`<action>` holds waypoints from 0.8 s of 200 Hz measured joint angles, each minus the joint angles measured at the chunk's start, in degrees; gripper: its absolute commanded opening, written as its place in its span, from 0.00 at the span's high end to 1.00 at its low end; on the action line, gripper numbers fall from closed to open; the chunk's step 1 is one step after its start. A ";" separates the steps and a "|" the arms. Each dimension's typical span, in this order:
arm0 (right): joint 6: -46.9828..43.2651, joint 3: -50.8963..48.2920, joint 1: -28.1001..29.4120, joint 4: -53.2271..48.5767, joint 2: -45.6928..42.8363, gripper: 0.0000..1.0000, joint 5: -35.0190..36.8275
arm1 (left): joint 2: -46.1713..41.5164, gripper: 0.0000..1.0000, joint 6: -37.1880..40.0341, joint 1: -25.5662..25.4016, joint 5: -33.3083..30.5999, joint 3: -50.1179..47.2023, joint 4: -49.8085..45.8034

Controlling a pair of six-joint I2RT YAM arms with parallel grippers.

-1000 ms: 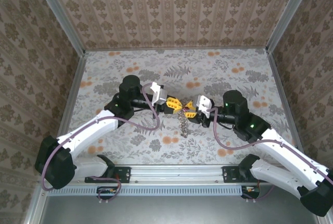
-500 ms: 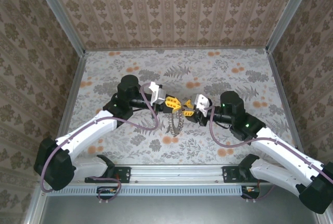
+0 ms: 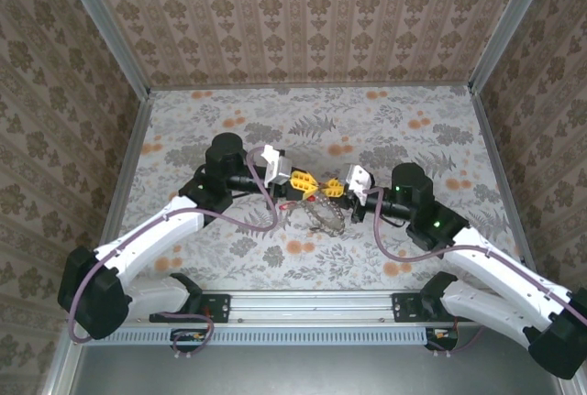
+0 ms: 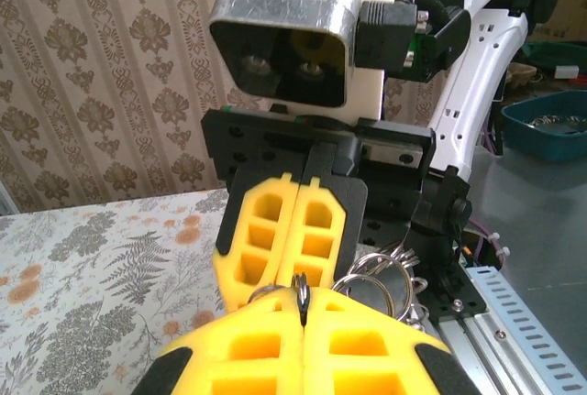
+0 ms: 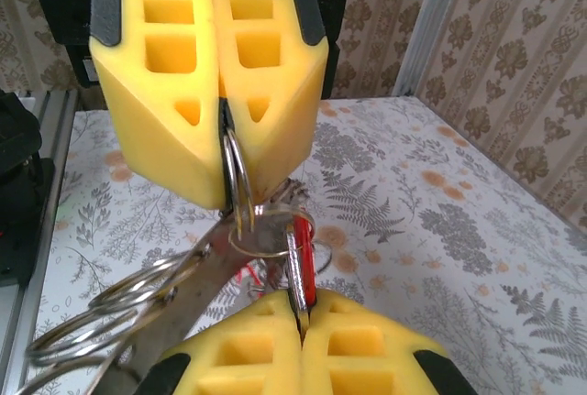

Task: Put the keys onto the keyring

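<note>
Right gripper [image 5: 301, 322]: I read its yellow fingers as pressed flat together, pinching a key [image 5: 304, 267] by the red head, the key standing upright in the seam between the pads. Left gripper [image 4: 303, 314]: also fully closed, with its tips nipping a thin wire loop at the top of the keyring [image 3: 321, 218]; in the right wrist view this loop hangs straight down out of the seam, and a second small ring is linked through it just beside the key. The two grippers meet tip to tip, almost touching, the left one pointing right and the right one pointing left. Seen from above, the meeting point lies close to the middle of the table [image 3: 413, 138], slightly toward the near side. The keyring's coiled, beaded body spreads out just near of the fingertips, and a spot of red shows at its upper edge; I cannot tell whether the coil rests on the tabletop or hangs clear of it. In the right wrist view several silvery loops of the same coil fan out to the lower left, blurred, and I cannot tell whether the key's shaft passes through any ring. The left arm reaches in from the near left and the right arm from the near right, each trailing a purple cable [image 3: 266, 216]. The tabletop carries a grey leaf print with orange flowers, and patterned wallpaper panels [image 3: 303, 19] close it in on the left, far and right sides.
</note>
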 measured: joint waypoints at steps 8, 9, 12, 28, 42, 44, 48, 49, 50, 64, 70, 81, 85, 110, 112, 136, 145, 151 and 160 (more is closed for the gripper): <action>-0.35 0.00 0.00 -0.68 -0.83 1.00 0.22 | -0.28 1.00 0.42 0.00 -0.11 0.00 -0.46; -0.39 0.00 0.00 -0.72 -0.90 1.00 0.24 | -0.31 1.00 0.46 0.00 -0.13 0.00 -0.55; -0.57 0.00 0.00 -0.96 -1.16 1.00 0.39 | -0.35 1.00 0.61 0.00 -0.20 0.00 -0.70; -1.29 0.11 0.00 -2.56 -2.29 1.00 0.87 | -0.57 1.00 1.51 0.00 -0.39 0.02 -2.12; -2.10 0.66 0.00 -4.37 -2.47 1.00 1.05 | -0.57 1.00 2.47 0.00 -0.66 0.02 -3.76; -2.25 0.76 0.00 -4.68 -2.47 1.00 1.05 | -0.57 1.00 2.60 0.00 -0.72 0.02 -4.02; -2.49 1.09 0.00 -5.33 -2.47 1.00 1.05 | -0.57 1.00 2.86 -0.02 -0.85 0.02 -4.46; -2.54 1.14 0.00 -5.46 -2.47 1.00 1.05 | -0.57 1.00 2.93 -0.02 -0.92 0.04 -4.66; -2.62 1.25 0.00 -5.66 -2.47 1.00 1.07 | -0.57 1.00 2.95 -0.02 -0.92 0.04 -4.74; -3.41 2.34 0.00 -7.39 -2.45 1.00 1.05 | -0.57 1.00 4.13 -0.07 -1.49 0.15 -6.64; -3.91 2.91 0.00 -8.22 -2.36 1.00 1.03 | -0.55 1.00 4.55 -0.07 -1.81 0.15 -7.28; -4.57 4.07 0.02 -9.68 -1.99 1.00 0.94 | -0.52 1.00 5.33 -0.13 -2.25 0.20 -8.13; -4.85 4.52 0.02 -10.27 -1.81 1.00 0.83 | -0.52 1.00 5.53 -0.13 -2.38 0.24 -8.37; -6.88 6.88 0.02 -13.49 -0.66 1.00 0.81 | -0.28 1.00 6.40 -0.48 -3.06 0.79 -9.88; -6.99 7.02 0.02 -13.68 -0.61 1.00 0.81 | -0.26 1.00 6.45 -0.50 -3.10 0.83 -9.97; -9.90 9.99 0.50 -17.53 0.79 1.00 1.51 | -0.22 1.00 6.99 -0.76 -3.78 0.96 -10.49; -11.28 11.30 0.90 -18.97 1.40 1.00 2.56 | -0.13 1.00 7.02 -0.79 -4.13 1.01 -10.51; -12.24 12.11 1.20 -19.82 1.81 1.00 3.23 | -0.11 1.00 7.02 -0.79 -4.39 1.09 -10.69; -13.77 13.16 1.55 -21.11 2.38 1.00 4.31 | 0.02 0.95 7.02 -0.81 -4.74 1.25 -10.97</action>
